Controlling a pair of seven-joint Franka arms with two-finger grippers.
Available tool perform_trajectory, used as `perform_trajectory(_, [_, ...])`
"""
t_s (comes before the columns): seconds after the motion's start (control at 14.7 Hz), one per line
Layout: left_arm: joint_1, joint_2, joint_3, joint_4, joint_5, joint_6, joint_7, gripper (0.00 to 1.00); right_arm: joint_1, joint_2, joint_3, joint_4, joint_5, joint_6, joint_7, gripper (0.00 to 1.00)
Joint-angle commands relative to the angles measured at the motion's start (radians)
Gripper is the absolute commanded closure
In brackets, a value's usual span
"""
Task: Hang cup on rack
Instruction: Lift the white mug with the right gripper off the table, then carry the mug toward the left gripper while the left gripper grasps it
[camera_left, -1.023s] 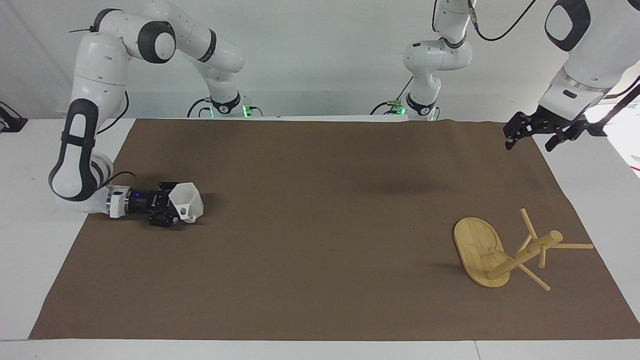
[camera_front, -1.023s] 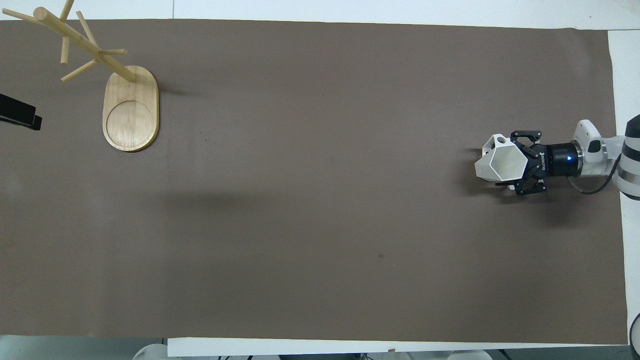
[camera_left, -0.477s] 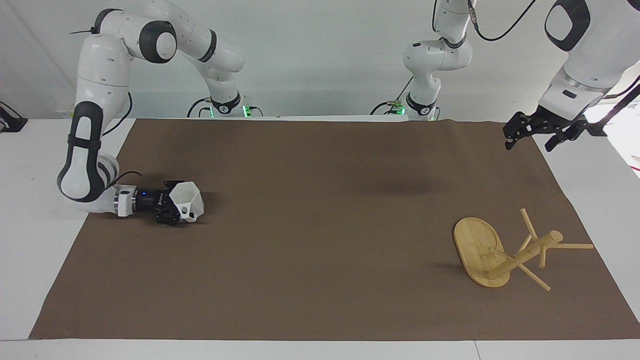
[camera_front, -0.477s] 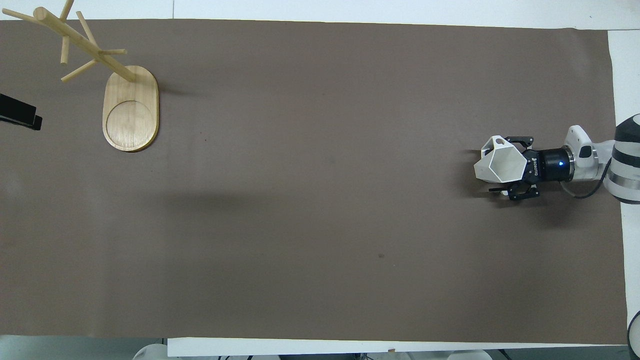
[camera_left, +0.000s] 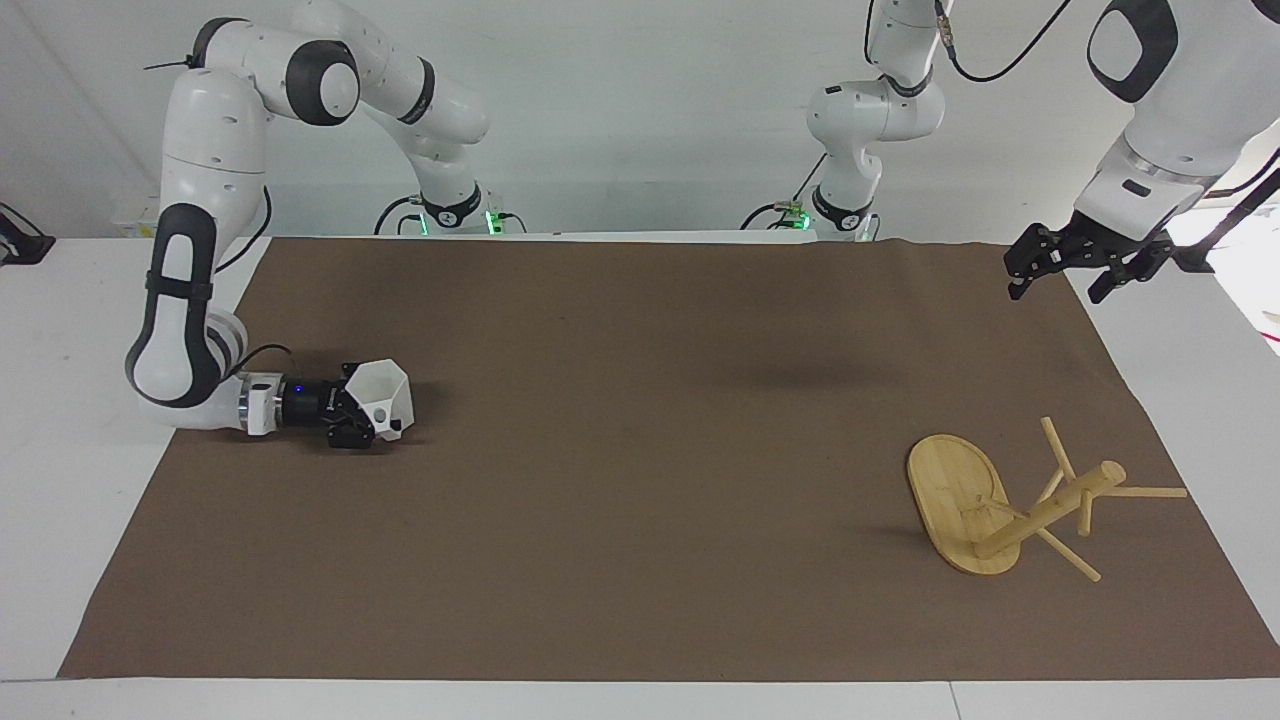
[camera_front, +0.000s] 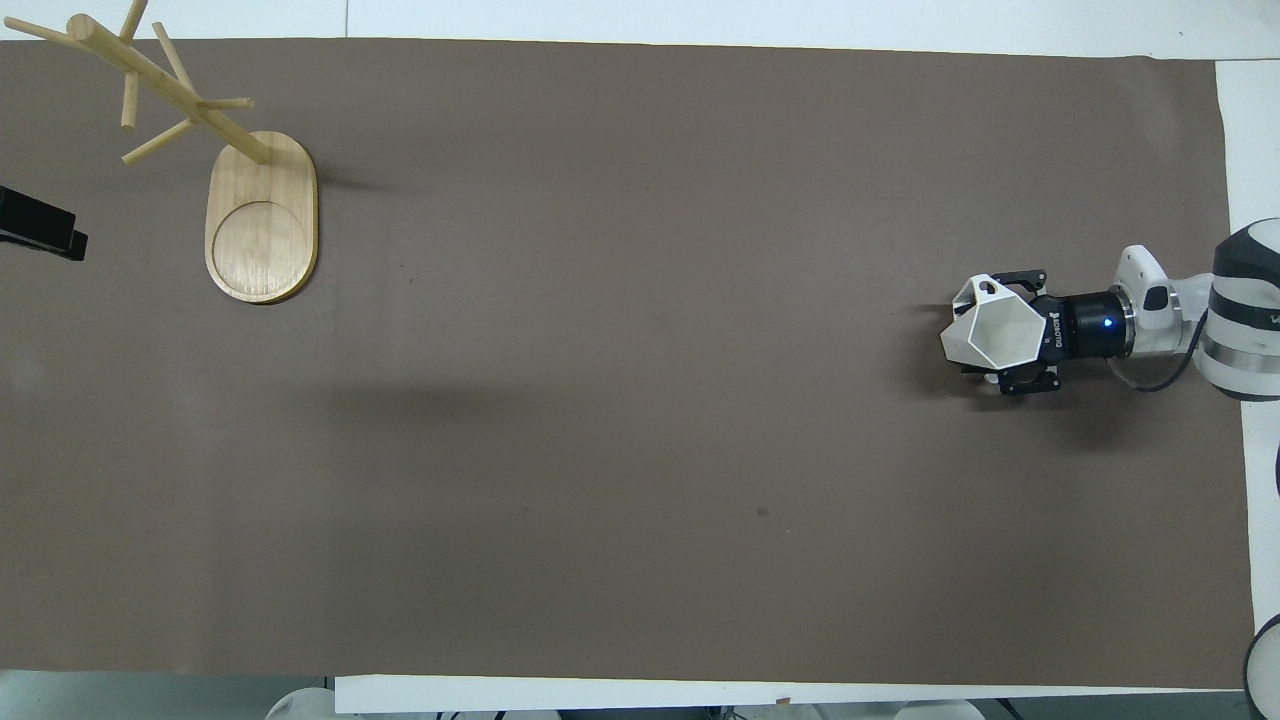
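The white faceted cup (camera_left: 380, 398) is at the right arm's end of the brown mat, mouth up and handle turned away from the robots. It also shows in the overhead view (camera_front: 985, 335). My right gripper (camera_left: 372, 410) lies low and level over the mat, shut on the cup (camera_front: 995, 335). I cannot tell if the cup touches the mat. The bamboo rack (camera_left: 955, 505) is at the left arm's end (camera_front: 262, 215); its post leans toward that end in both views. My left gripper (camera_left: 1075, 268) waits open in the air over the mat's corner, apart from the rack.
The brown mat (camera_left: 640, 450) covers most of the white table. A wide bare stretch of mat lies between the cup and the rack. The left gripper shows as a black tip at the overhead view's edge (camera_front: 40, 230).
My right gripper has slid a little toward the table's middle with the cup in it, and the right arm's elbow has stayed about as high. The left arm and the rack have not moved.
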Motion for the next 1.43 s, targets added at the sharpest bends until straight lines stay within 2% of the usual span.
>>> perform_trajectory(0.0, [-0.001,-0.008,-0.004,-0.01,0.011,0.015,-0.023,0.0,0.094,-0.111,0.0,-0.03,0.028,0.062,0.079,0.67])
perform_trajectory(0.2, [-0.033,-0.008,-0.006,-0.022,0.008,0.044,-0.163,0.0,0.239,-0.142,0.0,-0.03,0.195,0.118,0.161,0.67])
perform_trajectory(0.41, [-0.131,-0.004,-0.006,-0.047,0.008,0.102,-0.454,0.0,0.436,-0.16,0.0,-0.03,0.39,0.243,0.263,0.67])
perform_trajectory(0.61, [-0.246,0.012,-0.004,-0.061,0.014,0.154,-0.729,0.0,0.585,-0.189,0.001,-0.019,0.439,0.406,0.401,0.67])
perform_trajectory(0.82, [-0.344,0.053,-0.006,-0.053,0.012,0.208,-0.955,0.0,0.703,-0.195,0.0,-0.014,0.537,0.486,0.424,0.67])
perform_trajectory(1.02, [-0.436,0.108,-0.006,-0.05,0.003,0.265,-1.2,0.0,0.775,-0.226,0.0,-0.03,0.555,0.592,0.418,0.66])
perform_trajectory(1.23, [-0.482,0.119,-0.009,-0.059,-0.01,0.285,-1.245,0.0,0.797,-0.229,0.001,-0.033,0.556,0.623,0.418,0.66])
perform_trajectory(1.36, [-0.499,0.131,-0.006,-0.055,-0.076,0.316,-1.28,0.0,0.794,-0.229,0.001,-0.033,0.556,0.62,0.416,0.66])
